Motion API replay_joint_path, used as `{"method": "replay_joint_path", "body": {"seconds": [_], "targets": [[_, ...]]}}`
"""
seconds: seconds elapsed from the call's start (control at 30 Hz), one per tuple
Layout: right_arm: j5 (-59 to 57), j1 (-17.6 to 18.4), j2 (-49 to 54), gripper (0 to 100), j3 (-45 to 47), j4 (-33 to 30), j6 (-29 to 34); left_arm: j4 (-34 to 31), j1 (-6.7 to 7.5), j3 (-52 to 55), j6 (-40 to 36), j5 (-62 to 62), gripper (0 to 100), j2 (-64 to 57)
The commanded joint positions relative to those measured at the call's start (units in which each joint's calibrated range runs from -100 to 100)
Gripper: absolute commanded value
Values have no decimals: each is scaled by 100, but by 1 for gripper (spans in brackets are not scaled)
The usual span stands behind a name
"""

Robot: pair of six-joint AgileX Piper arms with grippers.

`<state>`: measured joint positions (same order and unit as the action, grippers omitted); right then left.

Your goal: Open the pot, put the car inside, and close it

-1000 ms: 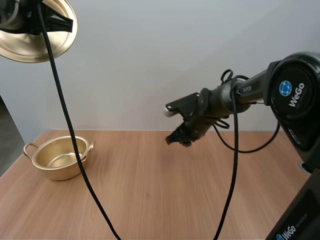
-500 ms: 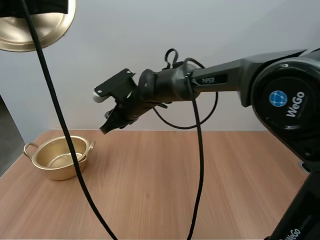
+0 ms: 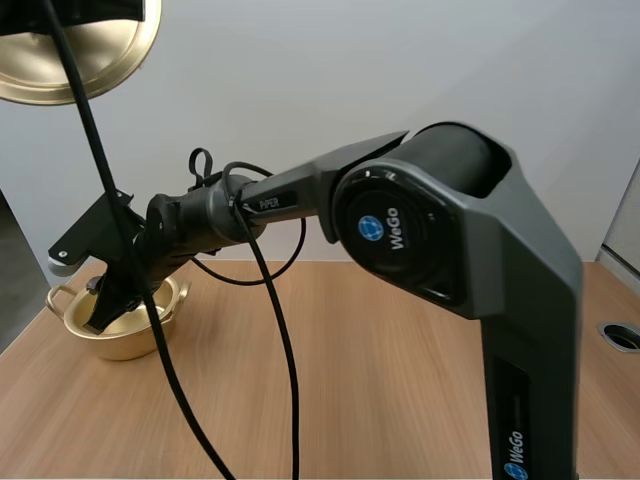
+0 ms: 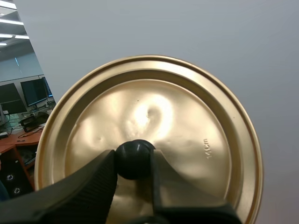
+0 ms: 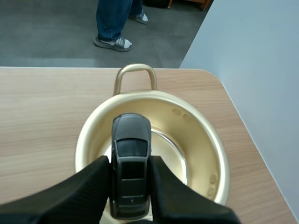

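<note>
Since the car [image 5: 131, 140] looks small, rigid and probably light, with slick sides, a pinch across its flanks suits it; the right hand [image 5: 129, 163] grips it so, directly over the open pot [image 5: 196, 135]. The left hand [image 4: 133, 161] is clamped on the knob [image 4: 134, 156] of the lid [image 4: 187, 121]. The right wrist view confirms the car is centred over the pot; the high view adds how far above the pot the lid hangs.

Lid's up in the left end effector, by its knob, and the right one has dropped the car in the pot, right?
Not dropped: the right wrist view shows the right end effector pinching the car over the open pot. The lid is up in the left end effector, held by its knob.
</note>
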<state>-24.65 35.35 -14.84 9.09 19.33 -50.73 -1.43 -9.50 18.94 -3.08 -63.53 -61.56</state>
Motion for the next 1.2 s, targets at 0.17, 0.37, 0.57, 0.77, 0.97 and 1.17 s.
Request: {"method": "replay_joint_path", "body": {"seconds": [0.17, 0.37, 0.57, 0.77, 0.97, 1.17], "targets": [[-28, -181, -121, 96, 3, -440, 451, 0, 0, 7, 217, -245, 0, 80], [-1923, -566, 518, 12, 3, -720, 854, -209, 0, 155, 332, -432, 0, 620], [-3700, -1159, 1263, 0, 196, -768, 905, -1009, 0, 1247, 239, -789, 0, 1341], [-3962, -1663, 2233, 0, 819, -833, 905, -1256, 0, 2660, -134, 1362, 0, 2063], [-4156, -1911, 3194, 0, 1104, -998, 940, -1269, -10, 3063, -247, 2108, 0, 3275], [-4306, -2045, 4027, 0, 1277, -1025, 940, -1300, -487, 3063, -307, 3250, 0, 4289]]}}
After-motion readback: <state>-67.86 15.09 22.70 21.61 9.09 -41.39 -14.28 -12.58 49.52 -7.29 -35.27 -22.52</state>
